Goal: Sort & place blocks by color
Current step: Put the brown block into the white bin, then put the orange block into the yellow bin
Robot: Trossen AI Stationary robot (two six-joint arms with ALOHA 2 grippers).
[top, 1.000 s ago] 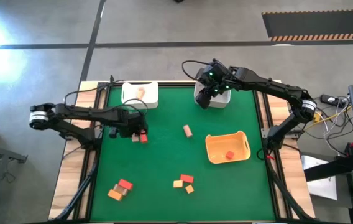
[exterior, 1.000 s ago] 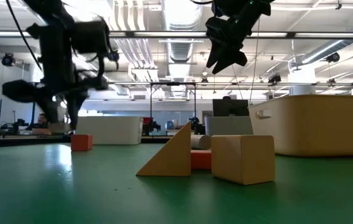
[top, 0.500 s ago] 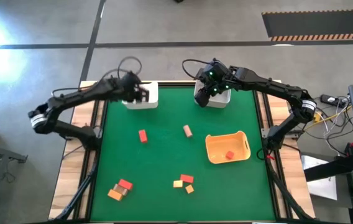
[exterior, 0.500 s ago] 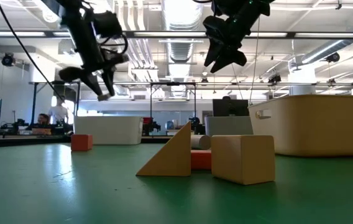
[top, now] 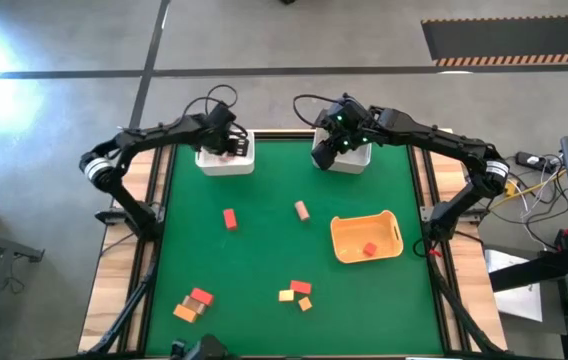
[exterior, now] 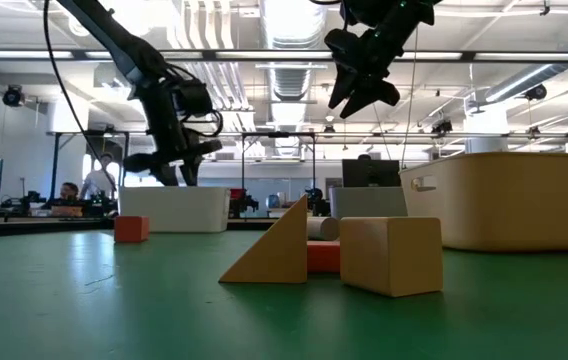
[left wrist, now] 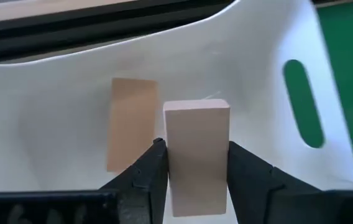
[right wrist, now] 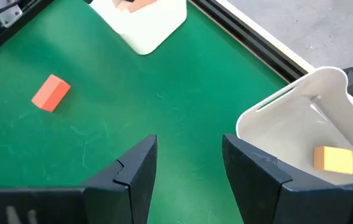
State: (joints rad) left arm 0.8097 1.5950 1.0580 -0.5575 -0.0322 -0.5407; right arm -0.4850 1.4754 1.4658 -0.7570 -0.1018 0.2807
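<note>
My left gripper (top: pixel 226 148) hangs over the left white bin (top: pixel 210 158) at the table's far edge, shut on a tan block (left wrist: pixel 196 118). A second tan block (left wrist: pixel 131 121) lies flat on that bin's floor. My right gripper (top: pixel 329 152) is open and empty over the near-left rim of the right white bin (top: pixel 356 162), which holds a yellow block (right wrist: pixel 333 158). On the green mat lie a red block (top: pixel 229 218), a tan cylinder (top: pixel 302 210) and two small clusters (top: pixel 294 292), (top: pixel 192 303). One red block (top: pixel 369 249) sits in the orange tray (top: pixel 342 240). My left gripper pinches the tan block between its two fingers (left wrist: pixel 155 168), one on each long side (left wrist: pixel 175 143). The fingers come from above, pointing down into the bin. The block's free end sticks out past the fingertips, and it is lifted clear of the bin's floor.
The two white bins stand side by side at the far edge, with open mat between them and the blocks. The orange tray sits toward the right edge. In the low view a yellow-orange wedge (exterior: pixel 269 250) and a tan cube (exterior: pixel 392 255) stand close to the near edge.
My left gripper has risen from the mat beside the red block and swung toward the far edge, ending over the left white bin with the tan block. The red block has stayed where it was.
</note>
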